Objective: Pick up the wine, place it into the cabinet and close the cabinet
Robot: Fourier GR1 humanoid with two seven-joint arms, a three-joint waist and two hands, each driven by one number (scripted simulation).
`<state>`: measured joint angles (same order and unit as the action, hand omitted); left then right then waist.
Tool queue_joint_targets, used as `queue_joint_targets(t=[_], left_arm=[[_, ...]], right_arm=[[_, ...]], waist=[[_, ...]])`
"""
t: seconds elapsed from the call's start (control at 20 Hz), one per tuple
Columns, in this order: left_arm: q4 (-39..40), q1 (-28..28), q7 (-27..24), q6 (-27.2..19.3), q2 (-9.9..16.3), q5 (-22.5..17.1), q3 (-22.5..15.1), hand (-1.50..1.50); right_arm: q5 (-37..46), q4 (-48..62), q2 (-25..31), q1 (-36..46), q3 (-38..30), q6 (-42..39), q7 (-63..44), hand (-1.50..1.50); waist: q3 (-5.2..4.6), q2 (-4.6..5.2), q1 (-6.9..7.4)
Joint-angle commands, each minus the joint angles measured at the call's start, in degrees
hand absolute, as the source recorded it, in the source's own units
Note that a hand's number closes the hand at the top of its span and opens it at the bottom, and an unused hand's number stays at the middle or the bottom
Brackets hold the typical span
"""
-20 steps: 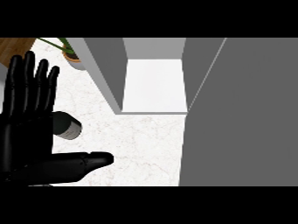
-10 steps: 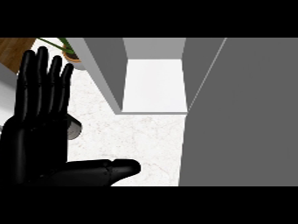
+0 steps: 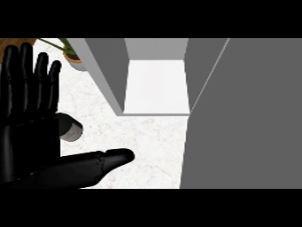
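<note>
Only the left hand (image 3: 22, 146) shows — fingers (image 3: 25, 80) straight, beside the open cabinet (image 3: 156, 88).

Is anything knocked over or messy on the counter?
No spill or mess shows. The cabinet stands open and bare inside. One thing is hard to judge: the wine sits mostly hidden behind the big open left hand, so I cannot tell whether it stands up or lies down. The plant looks fine.

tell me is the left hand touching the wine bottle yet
Cannot tell. In the head view the left hand overlaps the wine bottle from above, hiding any gap or contact.
</note>
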<state>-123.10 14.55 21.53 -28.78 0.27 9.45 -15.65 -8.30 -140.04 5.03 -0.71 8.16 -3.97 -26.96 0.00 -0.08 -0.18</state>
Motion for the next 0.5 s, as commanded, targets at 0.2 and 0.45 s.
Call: queue_joint_targets(t=[0.2, 0.45], left_arm=[[1.14, -3.24, -1.83, -2.67, -0.25, -3.26, 2.45, -1.50], [-1.64, -7.09, -2.18, 1.33, 2.40, -5.84, 9.63, -1.50]], right_arm=[[-3.29, -2.58, 0.61, 2.58, -2.82, -0.22, -3.16, -1.50], [-1.20, -1.39, 0.00, 7.21, -2.39, 1.61, -5.84, -1.50]], waist=[[0.00, 0.06, 0.07], [-0.03, 0.06, 0.38]])
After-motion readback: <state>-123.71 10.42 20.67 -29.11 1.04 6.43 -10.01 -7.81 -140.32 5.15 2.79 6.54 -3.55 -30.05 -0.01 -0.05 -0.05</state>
